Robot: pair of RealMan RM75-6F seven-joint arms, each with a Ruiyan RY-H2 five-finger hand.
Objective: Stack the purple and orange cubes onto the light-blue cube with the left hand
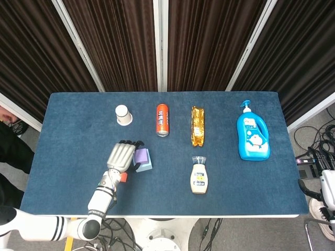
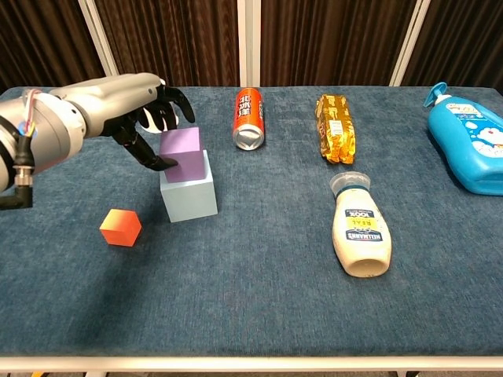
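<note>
The purple cube [image 2: 185,153] [image 1: 140,155] sits on top of the light-blue cube [image 2: 189,196] [image 1: 146,166], at the left of the table's middle. My left hand [image 2: 134,102] [image 1: 119,156] reaches in from the left and holds the purple cube, with the thumb against its left face and the fingers curved over its far side. The orange cube [image 2: 120,227] [image 1: 123,177] lies alone on the cloth, in front of and to the left of the stack, partly under my wrist in the head view. My right hand shows only at the far right edge of the head view, off the table.
A white cup [image 1: 123,114] stands behind the hand. An orange can [image 2: 248,118] and a gold packet [image 2: 335,127] lie at the back middle, a mayonnaise bottle [image 2: 360,226] in the middle right, a blue detergent bottle [image 2: 468,141] at far right.
</note>
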